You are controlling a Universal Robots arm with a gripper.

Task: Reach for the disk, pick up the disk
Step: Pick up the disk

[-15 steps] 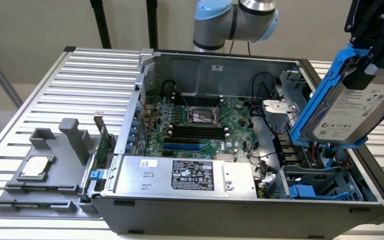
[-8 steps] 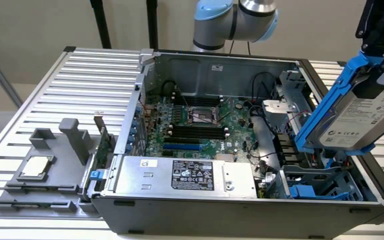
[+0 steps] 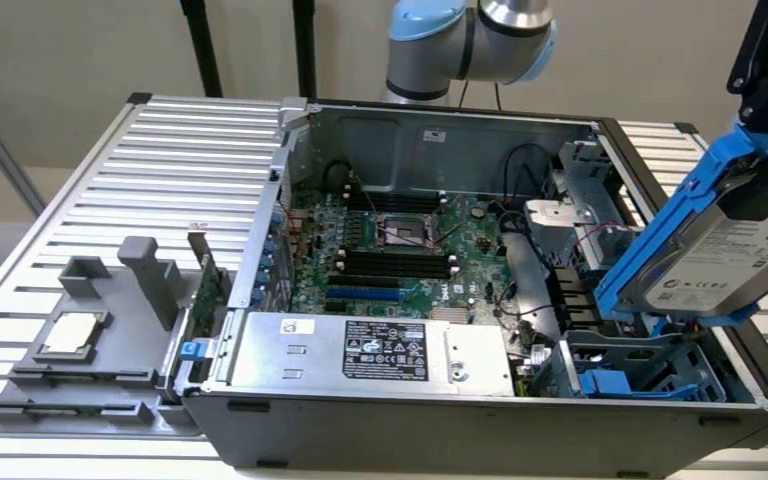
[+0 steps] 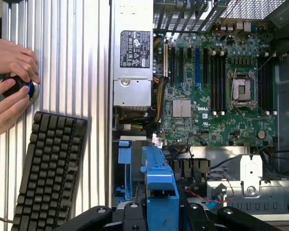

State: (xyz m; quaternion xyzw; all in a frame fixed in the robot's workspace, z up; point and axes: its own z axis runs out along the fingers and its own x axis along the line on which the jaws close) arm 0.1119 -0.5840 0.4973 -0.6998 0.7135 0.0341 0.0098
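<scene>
One disk in its blue carrier is seen in the exterior view, tilted, lifted above the drive bay at the open computer case's right end. Gripper is pinched on the disk's carrier in the wrist view, where a keyboard and a person's hands on a round controller are also seen.

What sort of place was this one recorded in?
Probably a lab workbench for computer assembly: an open desktop computer case with its motherboard exposed sits on a slatted metal table, and a keyboard lies beside it.
</scene>
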